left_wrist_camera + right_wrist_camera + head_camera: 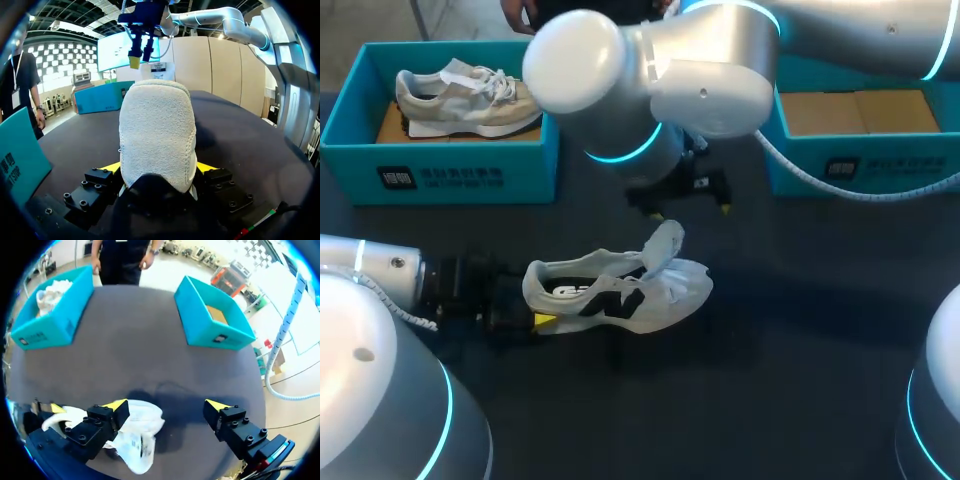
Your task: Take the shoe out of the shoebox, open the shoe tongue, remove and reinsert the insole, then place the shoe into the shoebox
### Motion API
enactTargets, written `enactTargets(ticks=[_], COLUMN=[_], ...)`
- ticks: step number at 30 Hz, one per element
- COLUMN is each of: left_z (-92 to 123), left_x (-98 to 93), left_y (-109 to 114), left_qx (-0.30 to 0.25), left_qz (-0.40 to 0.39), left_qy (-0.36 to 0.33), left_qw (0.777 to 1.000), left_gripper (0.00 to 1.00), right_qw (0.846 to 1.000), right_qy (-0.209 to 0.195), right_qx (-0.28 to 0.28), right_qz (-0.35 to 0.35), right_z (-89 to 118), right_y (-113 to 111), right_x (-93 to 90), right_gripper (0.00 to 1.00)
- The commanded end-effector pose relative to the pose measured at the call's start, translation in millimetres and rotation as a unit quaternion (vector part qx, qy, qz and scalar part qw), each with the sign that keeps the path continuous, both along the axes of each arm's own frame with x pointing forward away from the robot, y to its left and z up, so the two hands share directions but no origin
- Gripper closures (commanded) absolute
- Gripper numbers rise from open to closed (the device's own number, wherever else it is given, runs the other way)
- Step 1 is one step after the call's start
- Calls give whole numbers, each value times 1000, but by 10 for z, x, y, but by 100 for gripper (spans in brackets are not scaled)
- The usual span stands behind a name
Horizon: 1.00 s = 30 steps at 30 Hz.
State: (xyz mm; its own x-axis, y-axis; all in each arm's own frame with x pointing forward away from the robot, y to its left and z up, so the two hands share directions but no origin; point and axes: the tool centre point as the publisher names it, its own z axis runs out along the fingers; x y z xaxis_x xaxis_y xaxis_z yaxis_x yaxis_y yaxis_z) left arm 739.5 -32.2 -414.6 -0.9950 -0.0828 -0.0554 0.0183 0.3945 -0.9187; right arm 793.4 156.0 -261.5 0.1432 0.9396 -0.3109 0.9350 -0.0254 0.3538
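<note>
Shoe lies mid-bench, tongue lifted. Left claw is clamped on its heel from both sides. Right claw is spread wide, holding nothing, hanging above the shoe. Shoebox sits at the far right edge.

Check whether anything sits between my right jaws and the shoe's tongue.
Nothing visible does. The right jaws hang open just above the shoe, with its raised tongue close beneath them and only air between. The left jaws grip the heel at the shoe's other end, clear of that path.
</note>
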Motion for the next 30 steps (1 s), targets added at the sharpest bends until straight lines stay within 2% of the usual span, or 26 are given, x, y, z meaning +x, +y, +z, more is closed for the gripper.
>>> enactTargets(ticks=[1, 3, 5, 7, 8, 17, 21, 24, 30], left_z=[-31, -31, -31, -31, -31, -31, -31, -31, -31], left_x=[-7, -7, -7, -7, -7, -7, -7, -7, -7], left_y=[29, 29, 29, 29, 29, 29, 29, 29, 29], left_qx=[0, 0, 0, 0, 0, 0, 0, 0, 0], left_qz=[0, 0, 0, 0, 0, 0, 0, 0, 0], left_qy=[-1, -1, -1, -1, -1, -1, -1, -1, -1], left_qw=[1000, 1000, 1000, 1000, 1000, 1000, 1000, 1000, 1000], left_gripper=[100, 100, 100, 100, 100, 100, 100, 100, 100], right_qw=[993, 995, 996, 995, 993, 965, 959, 942, 942], right_qy=[-66, -64, -63, -54, -47, -2, 8, 34, 34], right_qx=[69, 65, 66, 62, 61, 27, 31, 58, 58], right_qz=[-76, -39, 1, 55, 86, 261, 283, 328, 328], right_z=[91, 110, 136, 163, 168, 215, 205, 177, 177], right_y=[-54, -30, 2, 51, 83, 310, 327, 345, 345], right_x=[-39, -19, -14, -20, -21, 59, 99, 58, 58], right_gripper=[50, 58, 73, 95, 100, 100, 100, 100, 100])
